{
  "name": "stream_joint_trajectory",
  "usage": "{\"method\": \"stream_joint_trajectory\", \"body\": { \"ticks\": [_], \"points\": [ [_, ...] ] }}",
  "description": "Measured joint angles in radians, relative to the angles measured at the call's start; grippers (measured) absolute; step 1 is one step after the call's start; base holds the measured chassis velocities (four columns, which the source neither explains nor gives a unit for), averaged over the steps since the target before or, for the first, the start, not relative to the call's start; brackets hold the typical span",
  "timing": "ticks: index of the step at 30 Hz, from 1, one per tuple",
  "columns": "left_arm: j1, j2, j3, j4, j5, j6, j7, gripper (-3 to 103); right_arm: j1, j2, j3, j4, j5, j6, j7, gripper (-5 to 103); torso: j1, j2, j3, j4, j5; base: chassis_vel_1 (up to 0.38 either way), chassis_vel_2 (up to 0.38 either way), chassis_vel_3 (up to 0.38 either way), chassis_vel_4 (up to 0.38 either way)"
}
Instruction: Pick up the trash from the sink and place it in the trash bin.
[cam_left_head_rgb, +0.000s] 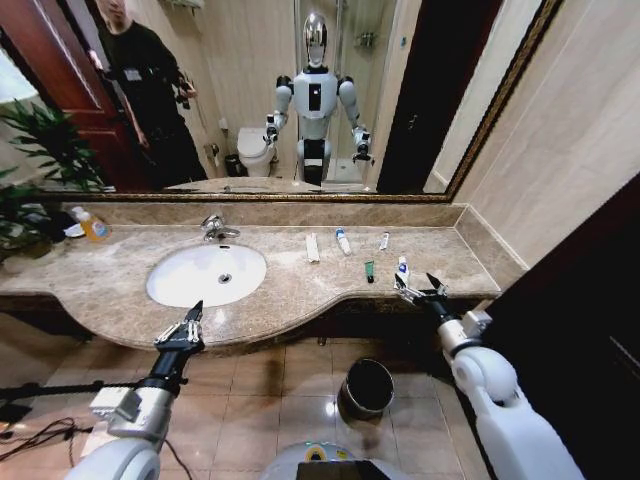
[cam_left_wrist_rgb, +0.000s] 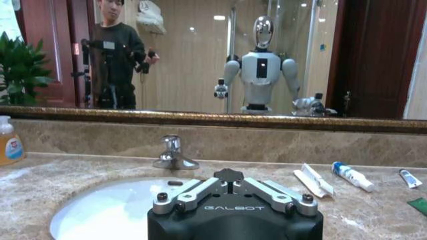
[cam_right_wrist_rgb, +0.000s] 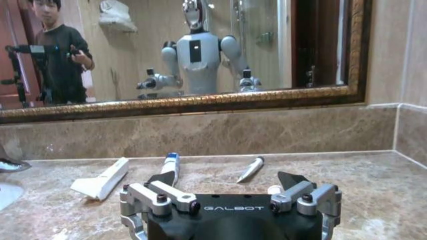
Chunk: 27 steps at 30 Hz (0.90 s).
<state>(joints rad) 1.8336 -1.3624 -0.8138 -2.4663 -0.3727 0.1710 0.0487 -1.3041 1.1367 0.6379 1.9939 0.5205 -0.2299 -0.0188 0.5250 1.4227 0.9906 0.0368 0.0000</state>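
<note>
Right gripper staged at the trash.
Your right gripper (cam_left_head_rgb: 420, 286), wide open and empty, flanks a small bottle (cam_left_head_rgb: 403, 268) right of the sink (cam_left_head_rgb: 170, 290); left gripper (cam_left_head_rgb: 183, 327) waits, closed.

Your layout: sink (cam_left_head_rgb: 206, 274) sits left of centre in tabletop (cam_left_head_rgb: 300, 290), faucet (cam_left_head_rgb: 216, 229) behind it, bottle (cam_left_head_rgb: 92, 226) far left by mirror. Right of sink, packet (cam_left_head_rgb: 312, 248), then tubes (cam_left_head_rgb: 343, 241) (cam_left_head_rgb: 383, 241) in row; one more tube (cam_left_head_rgb: 369, 271) nearer front edge. Trash bin (cam_left_head_rgb: 366, 387) on floor below tabletop's front edge, right of sink. Left gripper (cam_left_head_rgb: 181, 330) before sink; right gripper (cam_left_head_rgb: 421, 291) at tabletop's right front, just beside small bottle (cam_left_head_rgb: 403, 270).
</note>
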Motion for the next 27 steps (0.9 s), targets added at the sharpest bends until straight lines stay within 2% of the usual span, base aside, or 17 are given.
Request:
{"method": "stream_joint_trajectory", "body": {
  "ticks": [7,15,27],
  "points": [
    [0.000,0.000,0.000,0.000,0.000,0.000,0.000,0,0.096,-0.023,-0.045,-0.128,-0.016,-0.006,0.002,100,0.000,0.000,0.000,-0.0002,0.0000,0.000,0.000,0.000,0.000],
    [0.000,0.000,0.000,0.000,0.000,0.000,0.000,0,0.294,-0.037,-0.122,-0.343,-0.021,-0.030,0.029,100,0.000,0.000,0.000,0.0001,0.0000,0.000,0.000,0.000,0.000],
    [0.000,0.000,0.000,0.000,0.000,0.000,0.000,0,0.432,-0.009,-0.210,-0.469,-0.001,-0.106,0.085,100,0.000,0.000,0.000,0.0001,0.0000,0.000,0.000,0.000,0.000]
  ]
}}
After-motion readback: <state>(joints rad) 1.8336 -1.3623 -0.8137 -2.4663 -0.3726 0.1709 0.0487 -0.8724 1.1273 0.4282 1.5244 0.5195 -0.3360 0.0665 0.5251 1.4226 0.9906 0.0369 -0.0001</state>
